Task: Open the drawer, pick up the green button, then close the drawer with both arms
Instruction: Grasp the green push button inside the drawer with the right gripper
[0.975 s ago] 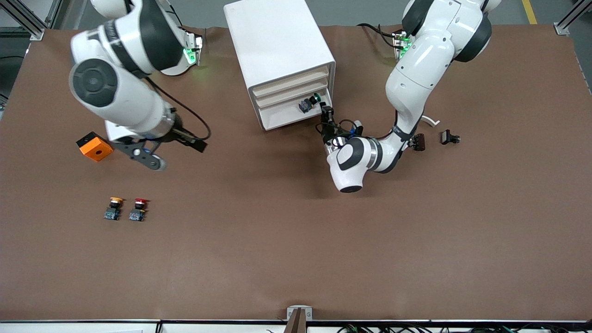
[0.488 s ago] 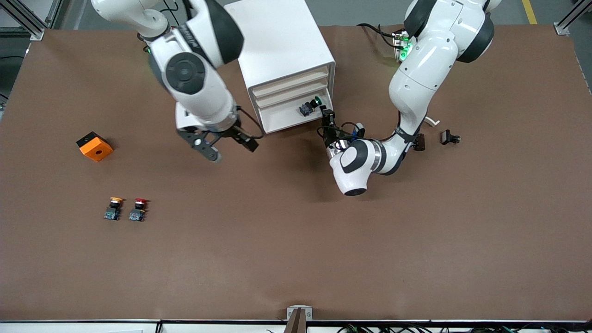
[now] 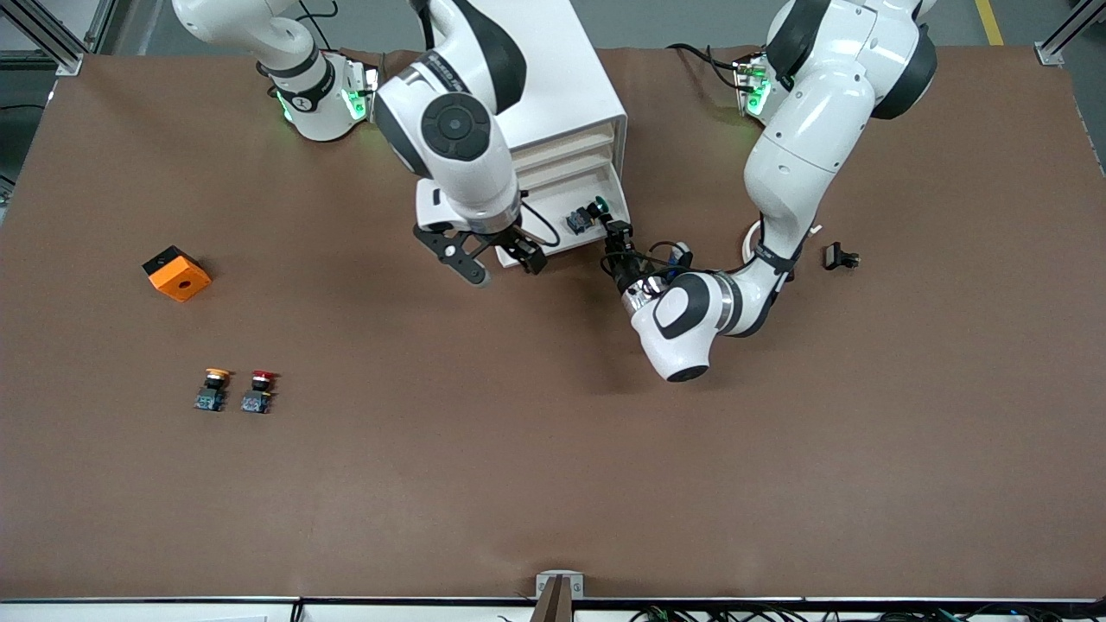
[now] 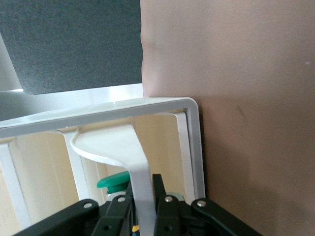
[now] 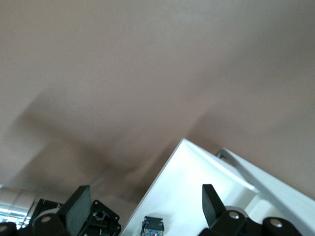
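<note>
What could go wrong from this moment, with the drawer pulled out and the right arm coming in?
1. The left gripper is shut on the thin drawer handle; it may slip off.
2. The right gripper, open, hangs over the front edge of the drawer, close to the left gripper; the two could collide near the green button.
3. The button lies on its side by the drawer wall, so the fingers may pinch it badly.

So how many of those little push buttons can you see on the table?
3. The green-capped button lies in the open bottom drawer of the white cabinet. The yellow-capped button and the red-capped button stand side by side, nearer the front camera, toward the right arm's end. The closed drawers may hide more.
</note>
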Robot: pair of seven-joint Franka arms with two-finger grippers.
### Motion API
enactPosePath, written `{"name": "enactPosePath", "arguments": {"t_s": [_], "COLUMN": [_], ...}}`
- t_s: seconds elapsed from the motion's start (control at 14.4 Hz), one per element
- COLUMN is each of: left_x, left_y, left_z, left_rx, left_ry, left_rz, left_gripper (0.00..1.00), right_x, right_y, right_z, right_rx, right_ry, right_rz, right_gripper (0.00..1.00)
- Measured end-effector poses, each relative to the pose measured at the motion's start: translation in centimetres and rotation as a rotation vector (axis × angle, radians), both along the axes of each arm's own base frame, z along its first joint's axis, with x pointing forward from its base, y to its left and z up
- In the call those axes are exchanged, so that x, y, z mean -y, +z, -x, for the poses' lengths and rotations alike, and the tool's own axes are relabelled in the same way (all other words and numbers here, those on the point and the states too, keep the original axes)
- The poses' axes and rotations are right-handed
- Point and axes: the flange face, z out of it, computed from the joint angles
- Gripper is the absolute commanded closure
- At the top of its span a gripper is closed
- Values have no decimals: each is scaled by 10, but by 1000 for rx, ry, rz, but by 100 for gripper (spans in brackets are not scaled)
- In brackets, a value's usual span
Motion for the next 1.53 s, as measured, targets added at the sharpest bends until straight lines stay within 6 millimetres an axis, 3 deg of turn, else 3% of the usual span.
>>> {"name": "enactPosePath", "arguments": {"t_s": [0.35,0.7,0.84,1.04,1.25,1.53], "left_x": [-9,-25,-27,-27,-25,-27], "left_y": [2,6,6,5,6,7], "left_z": [-12,-31,-34,-35,-37,-45], "left_rx": [18,46,51,62,80,129], "left_ry": [29,73,78,82,87,94], "left_rz": [2,11,17,18,28,49], "left_gripper": [82,82,75,27,0,0], "right_x": [-40,-68,-77,-87,-89,-97], "right_y": [-27,-73,-88,-95,-100,-111], "right_z": [24,39,47,57,59,66], "right_rx": [17,26,23,21,18,25], "right_ry": [-37,-57,-50,-65,-65,-52], "right_rz": [-6,-4,3,7,12,8], "right_gripper": [0,0,0,0,0,0]}}
